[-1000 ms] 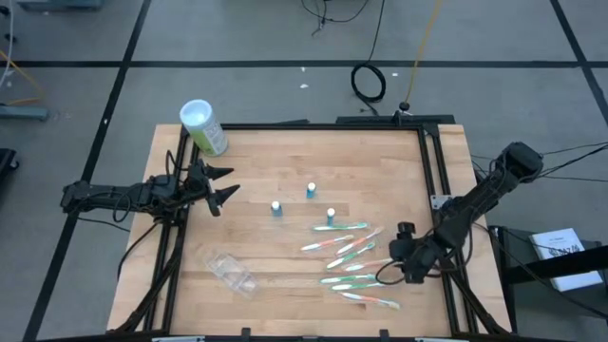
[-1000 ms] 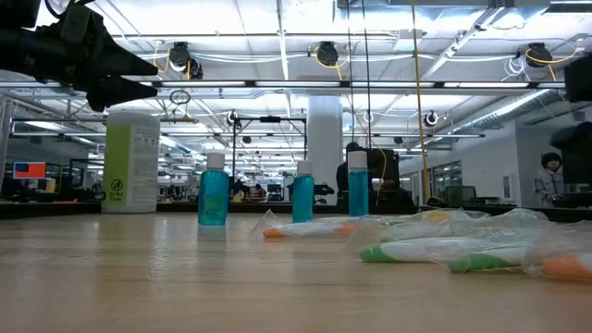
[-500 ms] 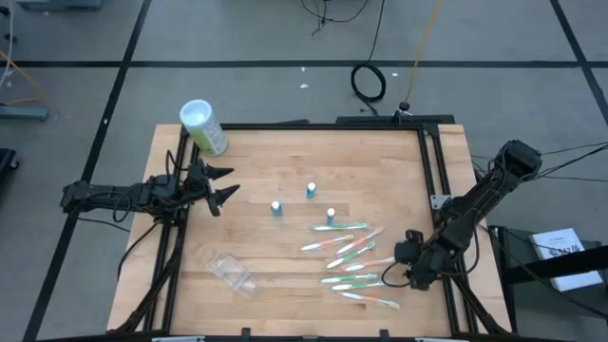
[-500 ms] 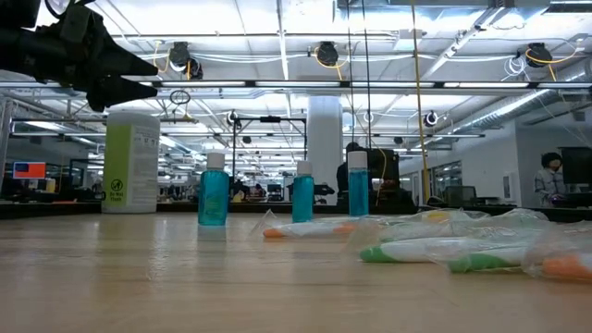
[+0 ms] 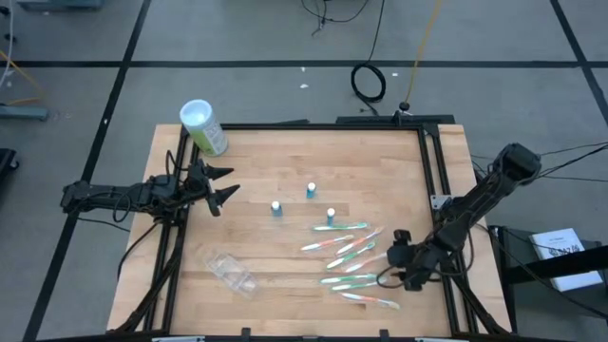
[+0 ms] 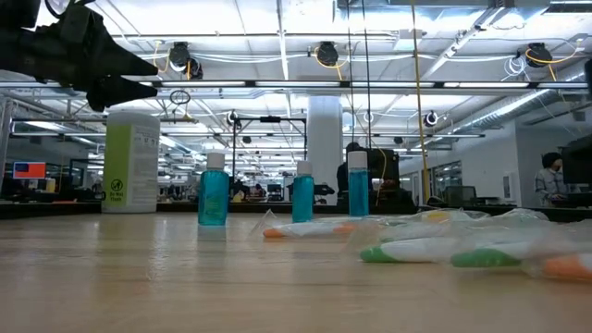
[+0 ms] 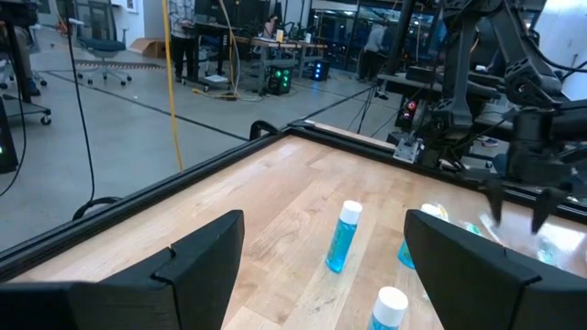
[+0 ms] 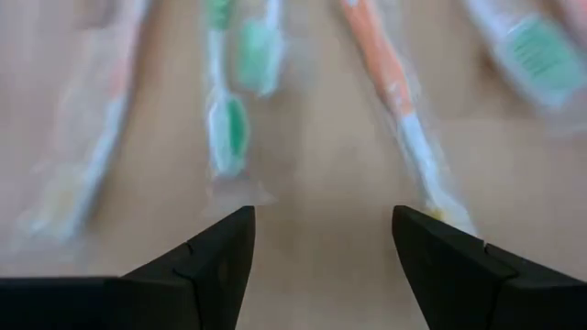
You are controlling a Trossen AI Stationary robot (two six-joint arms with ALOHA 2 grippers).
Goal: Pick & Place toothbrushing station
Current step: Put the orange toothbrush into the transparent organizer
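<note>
Since a moment ago the right gripper [image 5: 397,255], jaws spread, has edged back toward the toothbrushes [image 5: 349,258] scattered on the desk [image 5: 285,161]; it should centre over one handle before closing, while the left gripper [image 5: 220,185] waits open near the edge.

Open workshop hall with a grey floor and a bright ceiling.
Dark lines cross the floor [image 5: 285,38], where a coiled black cable [image 5: 369,82] lies. Rows of ceiling lights [image 6: 324,54] hang over a white column [image 6: 325,148], distant workbenches and a person [image 6: 551,178] standing.
</note>
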